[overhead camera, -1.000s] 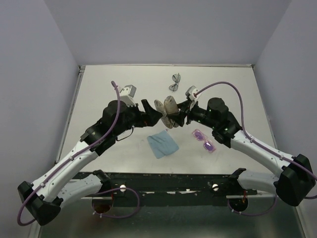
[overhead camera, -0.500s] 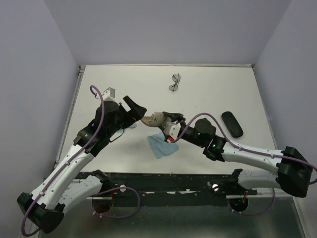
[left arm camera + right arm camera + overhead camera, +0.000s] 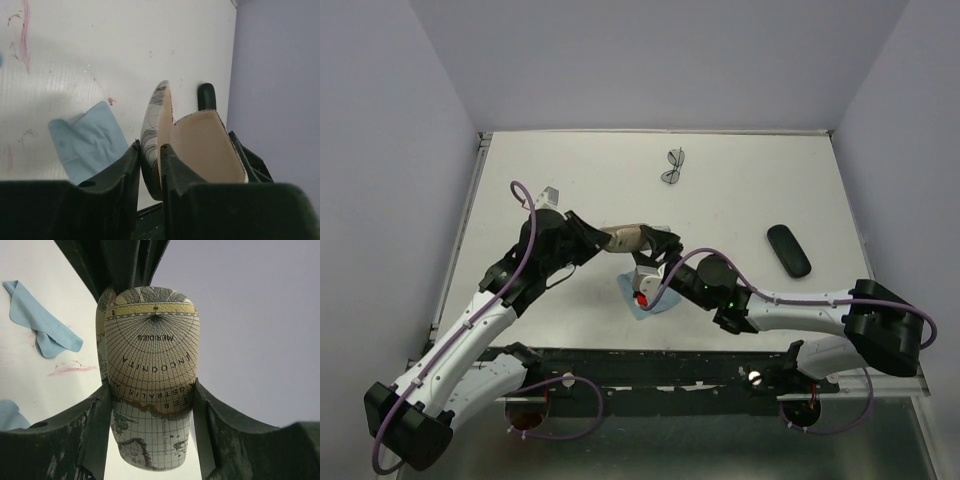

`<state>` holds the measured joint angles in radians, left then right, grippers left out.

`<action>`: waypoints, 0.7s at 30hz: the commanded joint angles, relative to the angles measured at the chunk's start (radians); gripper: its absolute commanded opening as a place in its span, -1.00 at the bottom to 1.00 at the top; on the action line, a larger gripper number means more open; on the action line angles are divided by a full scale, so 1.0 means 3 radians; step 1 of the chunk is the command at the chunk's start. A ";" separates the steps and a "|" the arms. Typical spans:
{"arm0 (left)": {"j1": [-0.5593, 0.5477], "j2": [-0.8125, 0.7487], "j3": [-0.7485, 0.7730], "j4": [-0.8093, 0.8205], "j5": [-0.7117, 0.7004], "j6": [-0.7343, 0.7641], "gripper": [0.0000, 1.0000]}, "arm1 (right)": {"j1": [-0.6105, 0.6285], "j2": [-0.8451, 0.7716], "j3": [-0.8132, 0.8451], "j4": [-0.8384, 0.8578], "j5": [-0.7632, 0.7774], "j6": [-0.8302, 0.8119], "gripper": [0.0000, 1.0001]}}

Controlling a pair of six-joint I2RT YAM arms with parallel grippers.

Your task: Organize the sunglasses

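From above, the left claw (image 3: 597,236) and the right claw (image 3: 653,243) each grip one end of a map-printed case (image 3: 624,238). The dark sunglasses (image 3: 673,166) lie far back on the table (image 3: 760,170), well apart from both claws. The left wrist view shows that claw pinching one wall of the open case (creamy inside), with a blue cloth (image 3: 90,140) beyond. The right wrist view shows that claw squeezing both sides of the case.

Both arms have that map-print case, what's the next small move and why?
Probably open the right gripper to let go of its half. The left gripper pinches one half of the map-print case, the right gripper clamps the other, and the dark sunglasses lie loose.
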<state>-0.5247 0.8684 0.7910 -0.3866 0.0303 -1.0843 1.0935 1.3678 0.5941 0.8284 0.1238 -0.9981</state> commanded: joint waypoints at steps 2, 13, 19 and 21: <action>0.0016 0.0014 -0.0054 0.0189 0.0149 -0.0006 -0.72 | 0.0123 -0.0090 -0.0032 0.0440 0.0053 -0.0022 -0.81; 0.0011 -0.0021 -0.0156 0.0833 -0.0075 0.0587 -1.00 | 0.0159 -0.0484 -0.0288 0.0496 -0.0249 0.0995 1.00; -0.0015 -0.0133 -0.0438 0.1564 -0.0550 0.1221 -1.00 | 0.0159 -0.0836 -0.0176 0.0119 -0.0050 0.2496 1.00; -0.0051 -0.0159 -0.0534 0.1794 -0.0775 0.1379 -1.00 | 0.0159 -0.0949 -0.0038 -0.0213 0.0306 0.3312 1.00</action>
<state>-0.5259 0.8520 0.6765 -0.0715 -0.0509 -0.8165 1.1336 1.1416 0.5175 0.8906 0.0914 -0.4904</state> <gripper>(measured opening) 0.077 0.998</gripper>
